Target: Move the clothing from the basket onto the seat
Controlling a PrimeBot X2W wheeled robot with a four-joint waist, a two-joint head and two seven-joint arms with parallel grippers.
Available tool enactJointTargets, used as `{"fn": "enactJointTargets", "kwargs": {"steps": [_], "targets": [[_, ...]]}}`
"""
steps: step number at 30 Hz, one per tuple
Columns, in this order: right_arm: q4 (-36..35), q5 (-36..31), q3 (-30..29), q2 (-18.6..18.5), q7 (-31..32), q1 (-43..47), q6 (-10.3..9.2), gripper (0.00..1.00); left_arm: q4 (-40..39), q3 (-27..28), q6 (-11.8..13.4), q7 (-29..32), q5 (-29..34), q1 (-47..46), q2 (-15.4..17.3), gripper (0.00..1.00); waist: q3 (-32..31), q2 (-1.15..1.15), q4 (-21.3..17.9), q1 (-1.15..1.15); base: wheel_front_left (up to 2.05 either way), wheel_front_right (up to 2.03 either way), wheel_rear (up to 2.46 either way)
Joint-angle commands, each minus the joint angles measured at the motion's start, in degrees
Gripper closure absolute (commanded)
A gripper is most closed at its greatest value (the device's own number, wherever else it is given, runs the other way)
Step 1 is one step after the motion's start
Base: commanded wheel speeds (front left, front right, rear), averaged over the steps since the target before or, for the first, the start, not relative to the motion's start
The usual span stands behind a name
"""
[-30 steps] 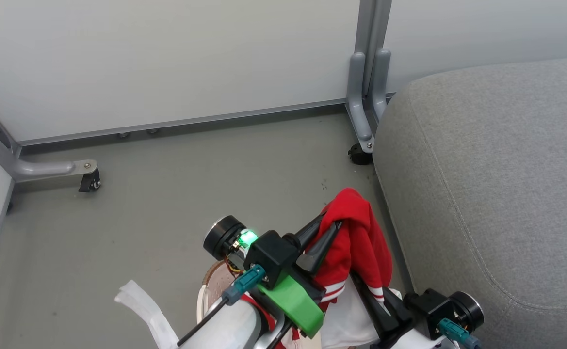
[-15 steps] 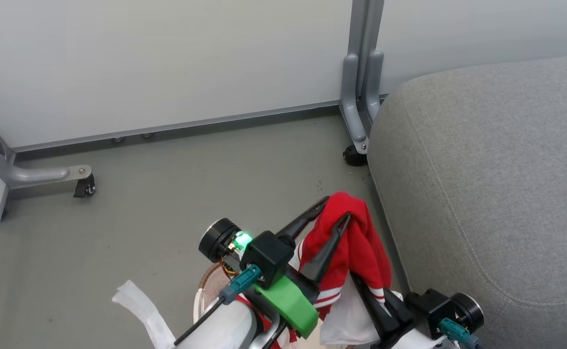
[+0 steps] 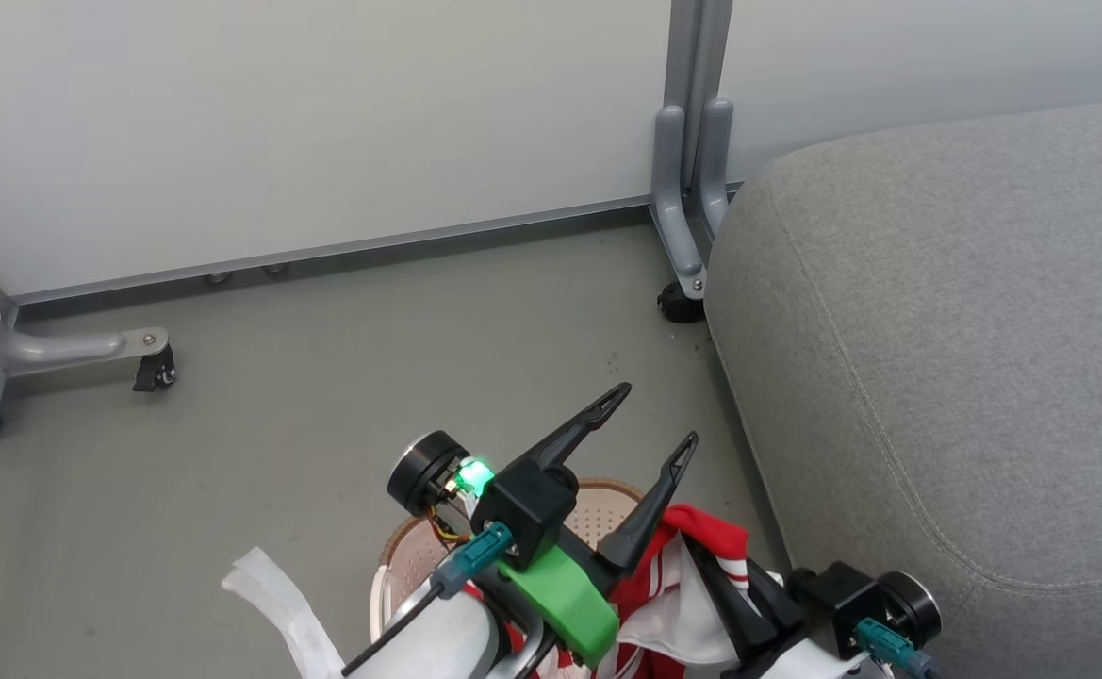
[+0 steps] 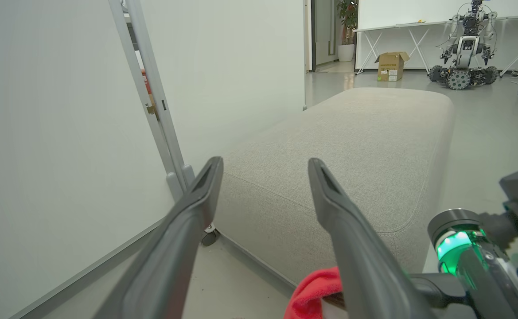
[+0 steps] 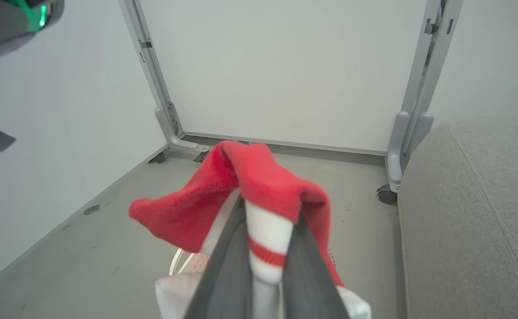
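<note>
At the bottom of the right wrist view, the right tool (image 5: 270, 212) is clamped on the white-and-red ribbed cuff of the soft red fabric clothing (image 5: 259, 177); the garment droops above the cream perforated plastic basket (image 3: 612, 485) with its brown woven-look rim; just beside it the left tool (image 3: 656, 415) gapes wide and empty; the large light-grey woven seat (image 3: 937, 330) lies to the right in the head view, nearer the right arm, long axis running across the frame.

Place: robotics lab
Robots: wheeled bots (image 4: 462, 48), far ahead-right of l. gripper (image 4: 264, 163)
Storage: carton (image 4: 391, 65) on floor, far ahead
Walls: partitions (image 3: 324, 123) on castors (image 3: 153, 375), ahead
</note>
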Motion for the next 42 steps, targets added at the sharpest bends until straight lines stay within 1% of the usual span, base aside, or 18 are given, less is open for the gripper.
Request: {"fn": "enactJointTargets", "kwargs": {"steps": [1, 8, 14, 19, 22, 24, 30, 36, 39, 42], "targets": [[0.07, 0.22, -0.16, 0.03, -0.18, -0.31, -0.02, 1.00, 0.08, 0.03, 0.32, -0.02, -0.04, -0.31, 0.61, 0.00, -0.03, 0.00, -0.15, 0.00, 0.00, 0.00, 0.00], [-0.45, -0.72, -1.28, 0.15, -0.18, -0.82, -0.02, 1.00, -0.20, 0.12, 1.26, 0.04, -0.11, 0.35, 1.19, 0.00, 0.62, 0.00, -1.48, 0.00, 0.00, 0.00, 0.00], [-2.86, -0.82, -2.11, 0.16, -0.18, -2.02, -0.02, 1.00, -0.03, 1.47, 3.73, -1.12, 0.23, 1.66, 2.45, 0.00, 1.89, 0.00, -4.28, 0.00, 0.00, 0.00, 0.00], [-7.23, 0.12, -2.41, -0.40, -0.18, -3.71, -0.01, 1.00, -1.23, 4.12, 6.41, -3.07, -0.50, 3.67, 4.00, 0.00, 3.56, 0.00, -8.25, 0.00, 0.00, 0.00, 0.00], [-9.69, 0.17, -2.99, -0.46, -0.18, -4.55, -0.02, 1.00, -2.64, 5.94, 7.16, -4.42, -1.49, 5.03, 4.74, 0.00, 4.72, 0.00, -10.77, 0.00, 0.00, 0.00, 0.00], [-11.26, -0.14, -2.99, -0.51, -0.18, -5.25, -0.02, 1.00, -3.50, 7.01, 7.62, -5.04, -1.14, 5.84, 5.90, 0.00, 5.80, 0.00, -12.72, 0.00, 0.00, 0.00, 0.00], [-15.58, -0.23, -4.75, -0.15, -0.18, -6.29, -0.02, 1.00, -5.99, 8.82, 7.23, -5.97, -0.52, 7.71, 8.92, 0.00, 9.28, 0.00, -18.11, 0.00, 0.00, 0.00, 0.00], [-19.59, -0.68, -8.53, 0.48, -0.18, -4.22, -0.02, 1.00, -7.17, 9.88, 6.50, -6.35, 0.02, 9.23, 11.90, 0.00, 12.03, 0.00, -22.96, 0.00, 0.00, 0.00, 0.00], [-21.41, 0.60, -11.09, 1.56, -0.18, -2.71, -0.02, 1.00, -7.12, 9.95, 6.31, -6.33, 0.32, 9.63, 13.06, 0.00, 13.12, 0.00, -24.80, 0.00, 0.00, 0.00, 0.00], [-23.46, 1.38, -14.00, 2.21, -0.17, -1.06, -0.02, 1.00, -7.33, 9.56, 5.68, -5.95, 0.27, 8.91, 13.80, 0.00, 14.74, 0.00, -25.42, 0.00, 0.00, 0.00, 0.00]]}}
